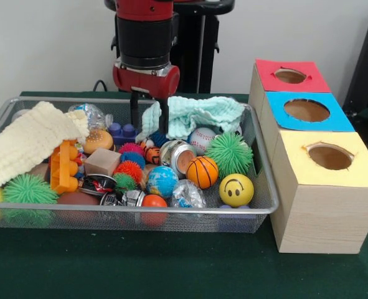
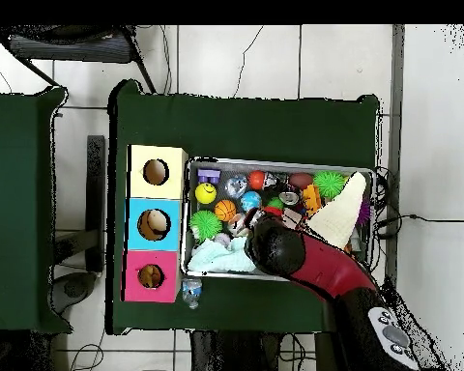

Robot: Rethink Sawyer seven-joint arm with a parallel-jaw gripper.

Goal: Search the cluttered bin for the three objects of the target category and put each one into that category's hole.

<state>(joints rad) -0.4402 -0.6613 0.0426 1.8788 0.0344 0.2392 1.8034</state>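
Observation:
The silver wire-mesh bin (image 1: 140, 208) is full of clutter; it also shows in the overhead view (image 2: 275, 162). My gripper (image 1: 149, 128) reaches down at the bin's far side, open, its two black fingers (image 1: 134, 112) straddling the edge of a teal cloth (image 1: 196, 113). Nothing is held. In the overhead view the arm (image 2: 275, 246) hides the gripper. The red-surrounded hole (image 1: 290, 76) is on the farthest wooden box, right of the bin; it also shows in the overhead view (image 2: 150, 276). In the bin lie a basketball (image 1: 202, 172), a yellow smiley ball (image 1: 236, 189), a baseball (image 1: 202, 139) and a globe ball (image 1: 162, 180).
Blue-surrounded (image 1: 306, 110) and yellow-surrounded (image 1: 330, 157) holes sit nearer the camera. A cream cloth (image 1: 28, 143), an orange toy (image 1: 63, 167), a wooden block (image 1: 101, 161), a can (image 1: 177, 156) and green spiky balls (image 1: 229, 154) fill the bin. A small clear object (image 2: 190, 290) lies outside it.

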